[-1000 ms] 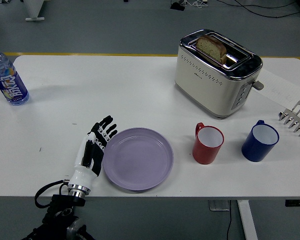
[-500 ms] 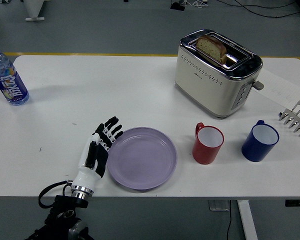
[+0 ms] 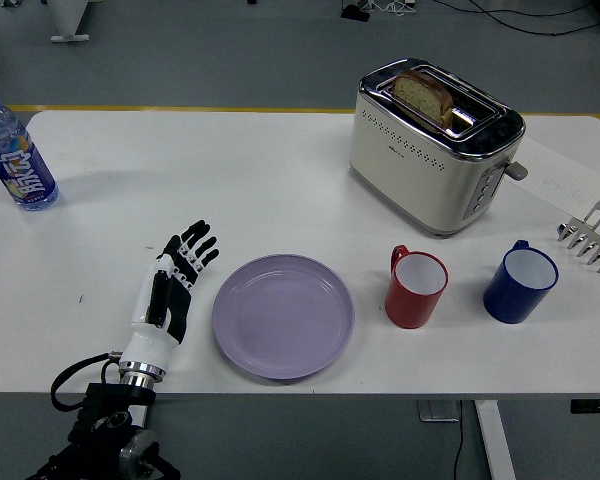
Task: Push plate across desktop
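Note:
A lilac plate (image 3: 283,316) lies flat near the table's front edge, left of a red mug (image 3: 416,288). My left hand (image 3: 170,281) is to the plate's left, fingers straight and spread, holding nothing. A gap of bare table separates the hand from the plate's rim. The black fingertips (image 3: 198,240) point up and to the right. The right arm is out of view.
A blue mug (image 3: 520,281) stands right of the red one. A cream toaster (image 3: 435,144) with a bread slice sits at the back right. A water bottle (image 3: 15,155) stands at the far left. A metal rack (image 3: 594,235) pokes in at the right edge.
The left hand pushed the plate slightly to the right, then drew back to the left and off its rim. The plate now rests still.

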You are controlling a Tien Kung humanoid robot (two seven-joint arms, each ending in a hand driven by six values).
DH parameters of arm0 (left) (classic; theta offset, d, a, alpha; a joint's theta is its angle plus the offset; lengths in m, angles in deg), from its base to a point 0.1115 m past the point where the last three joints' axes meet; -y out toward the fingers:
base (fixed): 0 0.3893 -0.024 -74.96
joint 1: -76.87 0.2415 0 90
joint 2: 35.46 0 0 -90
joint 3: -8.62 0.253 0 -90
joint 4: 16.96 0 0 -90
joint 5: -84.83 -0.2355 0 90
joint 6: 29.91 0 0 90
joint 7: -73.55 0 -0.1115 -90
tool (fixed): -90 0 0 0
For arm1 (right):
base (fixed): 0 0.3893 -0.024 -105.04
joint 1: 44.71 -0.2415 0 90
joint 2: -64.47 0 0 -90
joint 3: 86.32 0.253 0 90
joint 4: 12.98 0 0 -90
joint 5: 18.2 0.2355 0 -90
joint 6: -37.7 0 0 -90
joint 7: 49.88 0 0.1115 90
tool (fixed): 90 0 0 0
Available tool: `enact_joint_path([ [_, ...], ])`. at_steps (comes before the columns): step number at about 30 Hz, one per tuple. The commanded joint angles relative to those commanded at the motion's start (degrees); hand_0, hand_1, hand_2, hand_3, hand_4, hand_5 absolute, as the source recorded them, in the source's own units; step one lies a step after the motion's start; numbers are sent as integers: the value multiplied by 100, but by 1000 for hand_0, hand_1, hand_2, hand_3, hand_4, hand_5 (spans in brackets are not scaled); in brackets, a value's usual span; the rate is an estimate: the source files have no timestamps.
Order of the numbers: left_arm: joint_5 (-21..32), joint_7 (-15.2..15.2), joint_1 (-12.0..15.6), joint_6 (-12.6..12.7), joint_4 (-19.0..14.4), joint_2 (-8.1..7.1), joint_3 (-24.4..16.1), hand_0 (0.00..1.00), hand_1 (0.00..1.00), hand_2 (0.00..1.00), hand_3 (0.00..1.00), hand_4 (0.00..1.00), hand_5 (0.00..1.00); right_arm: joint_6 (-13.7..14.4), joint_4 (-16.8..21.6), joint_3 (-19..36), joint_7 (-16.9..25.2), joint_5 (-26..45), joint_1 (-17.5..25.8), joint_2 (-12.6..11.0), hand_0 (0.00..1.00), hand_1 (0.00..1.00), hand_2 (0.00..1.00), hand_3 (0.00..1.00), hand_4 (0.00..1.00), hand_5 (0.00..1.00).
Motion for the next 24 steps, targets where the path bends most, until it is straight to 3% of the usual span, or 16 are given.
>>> enact_joint_path([
  [4,-78,313,-43,-177,-94,-339,-518,795,823,864,809,507,998,12,-1,-13,10,28,2,-10,636,589,678,724,432,487],
  [5,-54,337,-57,-193,-116,-387,-577,753,797,837,781,505,998,14,0,-13,9,31,3,-10,636,589,677,724,432,486],
  [10,103,488,-164,-367,-243,-873,-1145,753,797,837,781,505,998,22,4,-1,1,19,15,-15,636,589,677,724,432,486],
  [11,120,531,-176,-406,-249,-951,-1227,726,773,799,740,502,998,23,5,4,-2,15,15,-15,634,588,677,724,432,485],
  [16,205,1213,-194,-951,-175,-1397,-1802,726,773,799,740,502,998,43,3,-4,7,50,13,-20,634,588,677,724,432,485],
  [20,332,1637,-191,-1261,-147,-1527,-2109,728,772,783,734,503,998,55,6,-10,2,75,9,-19,636,589,677,724,432,485],
  [24,429,2261,-212,-1743,-85,-1669,-2547,733,772,778,731,506,998,55,11,8,-21,49,4,-15,635,588,676,724,432,483],
])
